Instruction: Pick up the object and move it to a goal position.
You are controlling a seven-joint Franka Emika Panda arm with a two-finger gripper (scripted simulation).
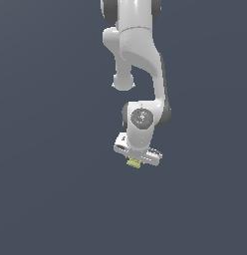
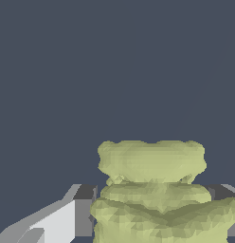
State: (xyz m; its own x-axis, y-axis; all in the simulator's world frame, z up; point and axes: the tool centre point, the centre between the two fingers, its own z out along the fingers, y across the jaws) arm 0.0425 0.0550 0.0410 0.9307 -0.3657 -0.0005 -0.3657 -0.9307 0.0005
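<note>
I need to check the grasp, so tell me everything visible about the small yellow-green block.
The block is pale yellow-green, lumpy and faceted, with stacked ridged tiers in the wrist view; its material looks matte. In the exterior view it is tiny, much narrower than the white tool, and pokes out just beneath it. In the wrist view it sits between the grey fingers, which seem to press its sides. Nothing else appears to touch it; only plain dark background surrounds it.
</note>
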